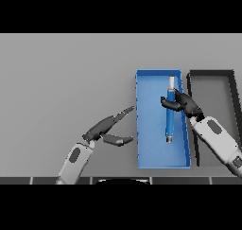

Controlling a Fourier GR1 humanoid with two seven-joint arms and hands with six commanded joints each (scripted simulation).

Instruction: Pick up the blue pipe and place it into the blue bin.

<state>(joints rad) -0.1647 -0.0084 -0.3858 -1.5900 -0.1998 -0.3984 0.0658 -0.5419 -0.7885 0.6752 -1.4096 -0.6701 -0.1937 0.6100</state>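
Note:
The blue pipe (169, 116) with silver ends lies lengthwise over the inside of the blue bin (146, 129), which stands right of centre on the grey table. My right hand (182, 102) reaches in from the lower right, and its fingers curl round the pipe's upper half. Whether the pipe rests on the bin floor or hangs just above it I cannot tell. My left hand (108, 126) is held open to the left of the bin, fingers straight and pointing toward the bin's left wall, thumb spread below.
A black bin (193, 89) stands directly right of the blue one, its long walls running parallel; my right forearm crosses its near part. Bare grey tabletop (61, 82) spreads to the left and behind.

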